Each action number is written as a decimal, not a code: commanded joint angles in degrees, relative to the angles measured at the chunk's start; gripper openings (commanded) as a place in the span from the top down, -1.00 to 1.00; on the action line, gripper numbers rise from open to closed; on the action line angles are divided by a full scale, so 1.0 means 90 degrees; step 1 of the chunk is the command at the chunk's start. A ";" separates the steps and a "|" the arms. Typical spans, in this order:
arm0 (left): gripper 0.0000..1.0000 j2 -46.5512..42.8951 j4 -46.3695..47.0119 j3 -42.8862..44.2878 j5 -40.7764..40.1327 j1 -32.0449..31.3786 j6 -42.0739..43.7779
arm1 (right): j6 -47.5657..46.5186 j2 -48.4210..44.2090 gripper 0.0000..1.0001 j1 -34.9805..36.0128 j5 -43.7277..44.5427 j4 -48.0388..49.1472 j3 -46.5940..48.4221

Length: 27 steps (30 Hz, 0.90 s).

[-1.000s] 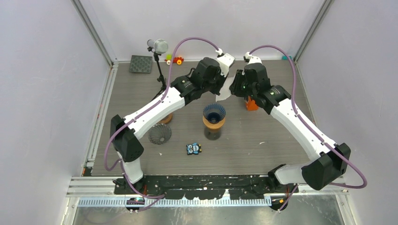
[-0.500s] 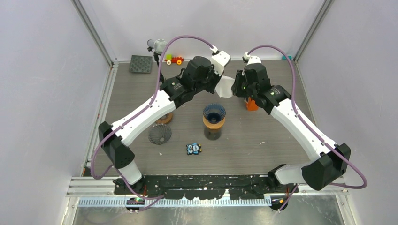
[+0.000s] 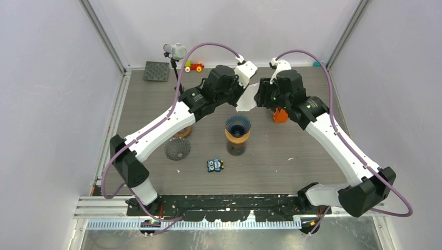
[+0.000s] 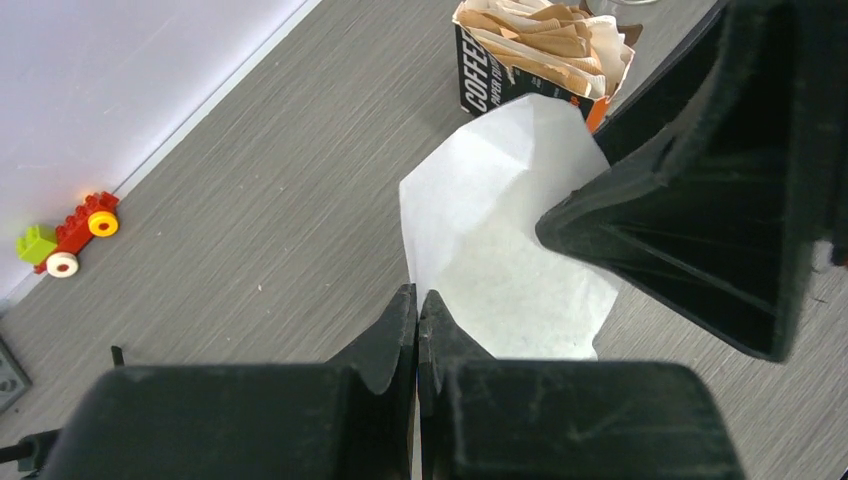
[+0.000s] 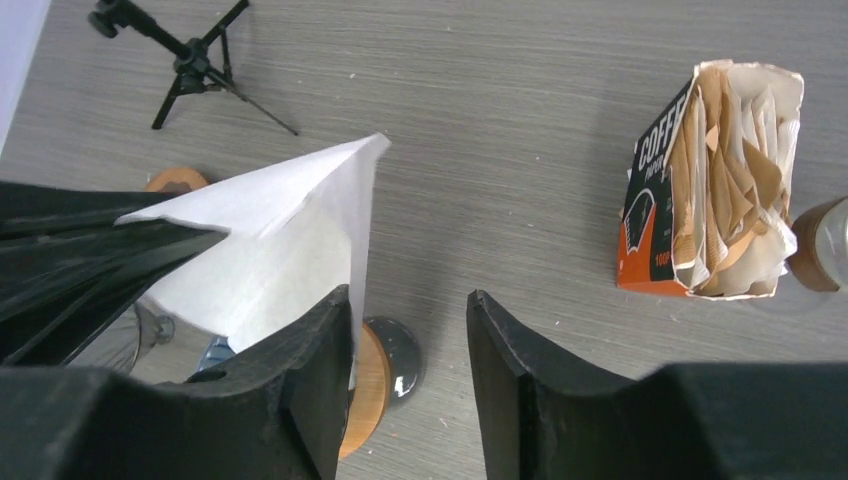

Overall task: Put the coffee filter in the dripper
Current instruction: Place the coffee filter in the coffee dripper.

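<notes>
**Q:** Left to right, how far along are you?

**A:** Not done. Your left gripper point(image 4: 415, 305) is pinched shut on the lower edge of the coffee filter point(image 4: 480, 230), which hangs in the air. It's above the table, a bit behind and right of the dripper point(image 3: 237, 126). The dripper has nothing in it that I can see. Your right gripper point(image 5: 410, 310) has its fingers apart. The filter's edge lies between them, but they're open, so only the left arm carries it. The filter box point(image 5: 715, 190) stands further right, still full.

**Q:** What's left?

**A:** My read: carry the filter over the dripper, lower it in, let go.

**Q:** Changes from the earlier frames?

**A:** Small ones. A second ago your left wrist sat further right, and the elbow has since swung out left. The filter has barely shifted in the last half second. The right arm's lower link has drifted right. The dripper hasn't moved.
</notes>
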 commanded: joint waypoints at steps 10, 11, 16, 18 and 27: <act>1.00 -0.0438 -0.0081 -0.0139 0.0829 -0.0035 0.0322 | -0.1381 -0.0348 -0.06 0.0027 -0.0430 -0.0108 0.0760; 1.00 -0.0443 -0.0096 -0.0138 0.0854 -0.0035 0.0336 | -0.1427 -0.0355 -0.06 0.0027 -0.0461 -0.0085 0.0752; 1.00 -0.0465 -0.0182 -0.0103 0.0977 -0.0035 0.0382 | -0.1811 -0.0390 -0.02 0.0022 -0.0616 -0.0059 0.0756; 1.00 -0.0458 -0.0220 -0.0092 0.1002 -0.0035 0.0399 | -0.2001 -0.0427 0.00 0.0019 -0.0815 -0.0054 0.0743; 1.00 -0.0468 -0.0257 -0.0083 0.1052 -0.0035 0.0397 | -0.2522 -0.0551 0.17 0.0027 -0.1221 0.0004 0.0653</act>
